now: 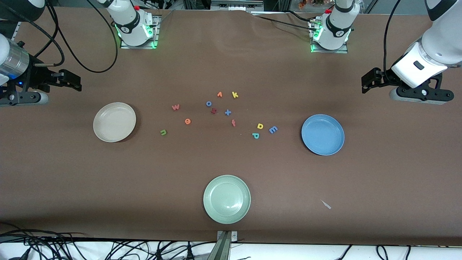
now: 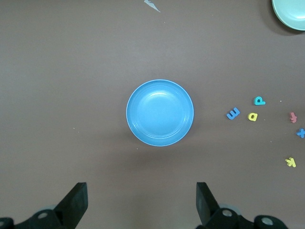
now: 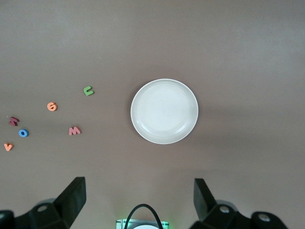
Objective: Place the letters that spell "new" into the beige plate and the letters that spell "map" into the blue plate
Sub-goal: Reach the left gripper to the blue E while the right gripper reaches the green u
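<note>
Beige plate point(image 1: 114, 122), blue plate point(image 1: 322, 134): both bare. Letters point(image 1: 220, 113) loose between them. Left gripper point(image 2: 140, 202), right gripper point(image 3: 139, 200): wide, holding nothing, over table ends.

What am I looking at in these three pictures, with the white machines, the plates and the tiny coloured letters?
Two robot arms stand at a brown table. One picture looks down from a high camera that faces them; the other two come from cameras on the arms' wrists.

The left gripper hangs open above the blue plate. The right gripper hangs open above the beige plate. Neither holds anything.

A pale green plate lies nearest the high camera. All three plates hold nothing.

Small foam letters lie scattered between the beige and blue plates. Among them are a green n, an orange v, a pink w, a blue m, a yellow a and a teal p.
</note>
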`<action>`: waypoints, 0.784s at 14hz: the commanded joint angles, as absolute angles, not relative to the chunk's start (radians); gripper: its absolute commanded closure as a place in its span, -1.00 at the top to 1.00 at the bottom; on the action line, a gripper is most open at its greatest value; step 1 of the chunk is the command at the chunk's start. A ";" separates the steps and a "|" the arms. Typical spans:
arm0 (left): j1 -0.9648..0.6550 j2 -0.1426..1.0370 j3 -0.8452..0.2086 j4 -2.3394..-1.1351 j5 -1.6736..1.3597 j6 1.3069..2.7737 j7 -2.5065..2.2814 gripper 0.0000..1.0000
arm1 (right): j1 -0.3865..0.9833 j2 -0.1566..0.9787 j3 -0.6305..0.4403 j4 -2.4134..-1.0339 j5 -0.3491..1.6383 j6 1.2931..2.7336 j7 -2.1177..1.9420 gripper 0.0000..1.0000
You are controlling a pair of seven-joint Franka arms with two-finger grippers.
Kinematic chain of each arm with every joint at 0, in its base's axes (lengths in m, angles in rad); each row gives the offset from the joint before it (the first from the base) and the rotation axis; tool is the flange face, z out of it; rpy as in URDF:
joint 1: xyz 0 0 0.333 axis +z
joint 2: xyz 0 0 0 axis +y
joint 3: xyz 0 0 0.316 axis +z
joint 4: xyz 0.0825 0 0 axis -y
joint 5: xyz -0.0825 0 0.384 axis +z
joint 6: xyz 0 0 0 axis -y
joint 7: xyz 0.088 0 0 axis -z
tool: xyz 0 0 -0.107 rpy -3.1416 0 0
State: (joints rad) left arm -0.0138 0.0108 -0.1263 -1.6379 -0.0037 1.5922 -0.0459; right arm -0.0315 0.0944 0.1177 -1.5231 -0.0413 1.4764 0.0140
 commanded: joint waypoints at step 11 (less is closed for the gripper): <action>-0.018 0.028 -0.184 -1.606 -0.006 1.557 -0.023 1.00 | -0.032 0.081 0.114 -1.543 -0.035 1.482 0.014 1.00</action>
